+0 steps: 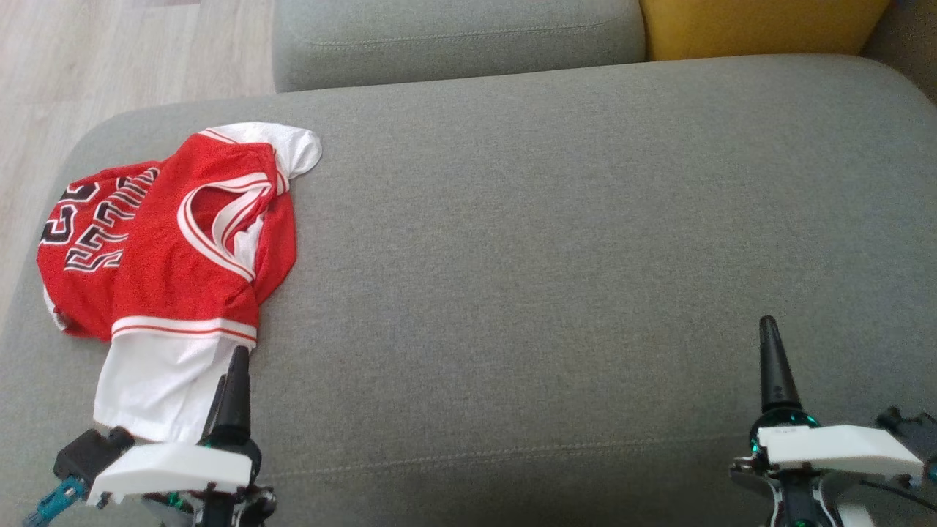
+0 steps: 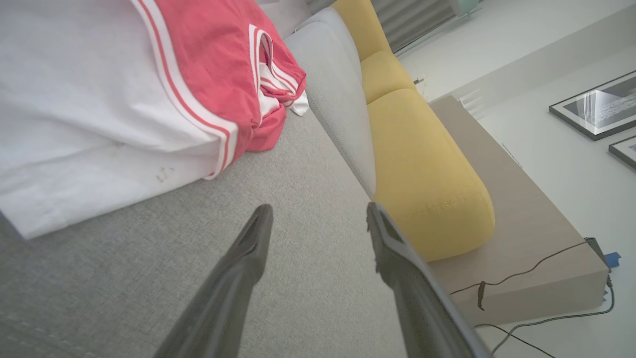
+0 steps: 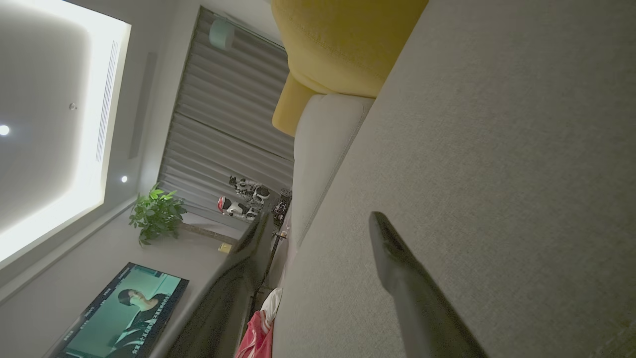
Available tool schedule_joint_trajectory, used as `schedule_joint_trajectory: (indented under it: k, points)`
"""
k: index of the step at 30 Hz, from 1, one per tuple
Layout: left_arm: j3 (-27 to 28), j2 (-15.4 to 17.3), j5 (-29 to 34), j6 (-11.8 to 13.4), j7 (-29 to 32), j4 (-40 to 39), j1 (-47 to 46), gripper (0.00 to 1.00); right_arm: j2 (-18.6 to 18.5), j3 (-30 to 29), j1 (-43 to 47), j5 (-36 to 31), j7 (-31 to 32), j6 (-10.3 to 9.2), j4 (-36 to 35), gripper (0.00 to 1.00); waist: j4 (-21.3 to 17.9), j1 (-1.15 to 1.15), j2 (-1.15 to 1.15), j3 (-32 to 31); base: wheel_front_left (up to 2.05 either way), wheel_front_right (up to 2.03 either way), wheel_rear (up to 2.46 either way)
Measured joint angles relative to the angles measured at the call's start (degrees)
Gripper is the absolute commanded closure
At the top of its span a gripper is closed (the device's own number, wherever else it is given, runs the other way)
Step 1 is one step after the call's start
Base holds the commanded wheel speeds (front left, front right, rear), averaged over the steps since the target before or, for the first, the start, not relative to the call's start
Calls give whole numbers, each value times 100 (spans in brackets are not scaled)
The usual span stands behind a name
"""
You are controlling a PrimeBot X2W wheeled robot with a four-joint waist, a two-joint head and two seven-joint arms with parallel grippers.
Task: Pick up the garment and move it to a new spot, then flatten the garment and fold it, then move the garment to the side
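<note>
A red jersey with white trim and black lettering, layered over a white shirt, is the garment point(image 1: 183, 241). It lies crumpled at the left end of the grey sofa seat point(image 1: 549, 241), its white hem toward me. My left gripper point(image 1: 230, 362) hovers at the hem's right corner. In the left wrist view the left gripper point(image 2: 318, 209) is open, nothing between its fingers, and the garment point(image 2: 99, 99) lies just to their upper left. My right gripper point(image 1: 766, 326) hangs over bare cushion far to the right, and the right gripper point(image 3: 318, 223) is open and holds nothing.
A grey back cushion point(image 1: 454, 36) and a yellow cushion point(image 1: 761, 25) line the seat's far side. Wooden floor point(image 1: 110, 51) lies beyond the sofa's left end. A low wooden platform point(image 2: 526, 238) with cables sits behind the sofa.
</note>
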Motion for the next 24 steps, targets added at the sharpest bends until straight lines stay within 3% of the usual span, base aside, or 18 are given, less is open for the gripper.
schedule_joint_trajectory:
  k: [24]
  points:
    - [-234, 11, 1661, 94, -375, -435, 32, 0, -3, 520, -45, -1505, -354, 0, -196, 0, -5, 0, 0, -46, 0, 0, 0]
